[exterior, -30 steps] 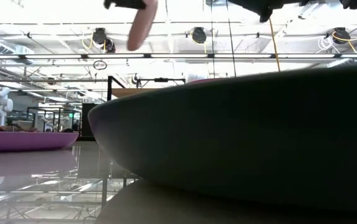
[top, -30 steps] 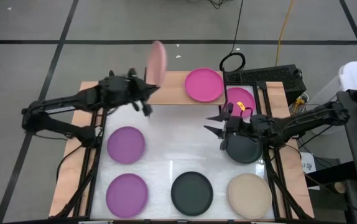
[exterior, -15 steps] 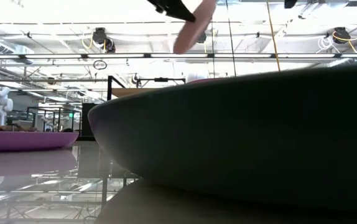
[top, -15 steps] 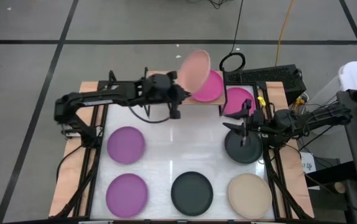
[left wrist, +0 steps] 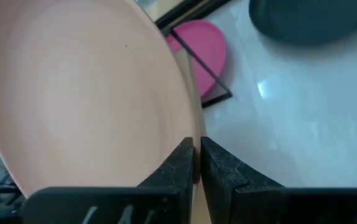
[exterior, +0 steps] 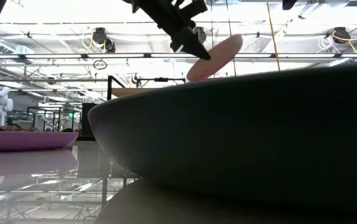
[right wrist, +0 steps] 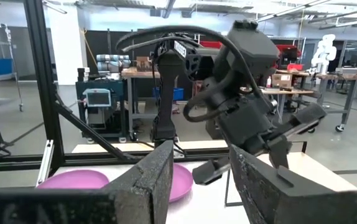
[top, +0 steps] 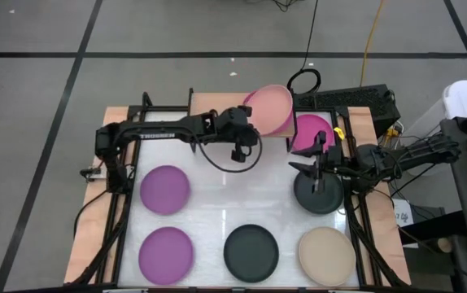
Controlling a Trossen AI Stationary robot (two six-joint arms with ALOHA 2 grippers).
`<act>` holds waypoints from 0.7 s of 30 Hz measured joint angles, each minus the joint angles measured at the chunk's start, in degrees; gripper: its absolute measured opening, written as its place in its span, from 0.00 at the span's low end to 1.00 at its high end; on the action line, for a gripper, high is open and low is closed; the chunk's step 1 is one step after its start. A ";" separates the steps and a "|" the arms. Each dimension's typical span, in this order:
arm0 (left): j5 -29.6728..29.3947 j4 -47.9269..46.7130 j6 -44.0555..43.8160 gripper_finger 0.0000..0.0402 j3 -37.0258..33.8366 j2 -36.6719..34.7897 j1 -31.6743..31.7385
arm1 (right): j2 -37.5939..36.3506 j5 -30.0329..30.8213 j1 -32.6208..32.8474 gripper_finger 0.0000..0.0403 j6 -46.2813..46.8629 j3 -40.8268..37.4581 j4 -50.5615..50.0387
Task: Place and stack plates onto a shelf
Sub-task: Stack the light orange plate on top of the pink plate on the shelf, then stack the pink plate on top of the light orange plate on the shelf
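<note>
My left gripper (top: 248, 124) is shut on a pale pink plate (top: 269, 108), which hangs tilted over the shelf's (top: 214, 104) right end. It hides the plate that lay on the shelf. In the low view the pink plate (exterior: 219, 55) slants, its right side higher. A magenta plate (top: 313, 131) lies right of the shelf between black bars. My right gripper (top: 303, 159) stands open above the left rim of a dark grey plate (top: 320, 196), with nothing between its fingers (right wrist: 157, 177). My left gripper pinches the pink plate's rim (left wrist: 193, 132) between its two fingers (left wrist: 180, 167), on the plate's near-left side. The fingers come from the table's left, slanting down. The plate is tilted over the shelf; whether its low edge touches anything below, I cannot tell.
Two purple plates (top: 165, 187) (top: 166, 251) lie on the table's left, a dark plate (top: 250, 251) and a beige plate (top: 326, 251) near the front edge. The dark plate (exterior: 241, 143) fills the low view. A black box and cables (top: 355, 99) sit at the far right.
My left gripper has gone toward the table's right edge along the far side, sunk and rolled. The pink plate, first standing on edge high above the shelf's left part, now slants over the shelf's right end. My right gripper has drawn back a little toward the right.
</note>
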 joint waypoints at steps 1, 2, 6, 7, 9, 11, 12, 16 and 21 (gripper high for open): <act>-0.03 -0.24 0.19 0.07 0.00 0.03 0.18 | 0.00 0.00 0.00 0.35 -0.02 0.00 0.01; -0.09 -0.30 0.29 0.07 0.00 0.00 0.35 | 0.00 0.00 0.00 0.35 -0.03 0.00 0.02; -0.33 0.28 0.39 0.07 0.00 -0.12 0.85 | 0.13 0.05 0.00 0.35 -0.07 0.00 0.03; -0.33 0.25 0.48 0.07 0.00 -0.12 0.87 | 0.24 0.05 0.00 0.35 -0.07 0.00 0.01; -0.44 0.27 0.71 0.09 0.00 -0.12 0.95 | 0.58 0.05 0.00 0.35 -0.07 0.00 0.03; -0.52 0.41 0.65 0.13 0.00 -0.12 1.00 | 0.91 0.05 0.00 0.35 -0.07 0.00 0.03; -0.92 0.47 0.48 0.16 0.00 -0.12 1.00 | 1.14 0.05 0.00 0.35 -0.07 0.00 0.17; -3.88 1.32 -0.70 0.27 0.00 -0.12 0.98 | 1.92 0.07 -0.02 0.35 -0.33 0.00 1.30; -7.67 1.81 -1.16 0.36 0.00 -0.12 0.82 | 2.52 0.07 -0.02 0.35 -0.52 0.00 1.67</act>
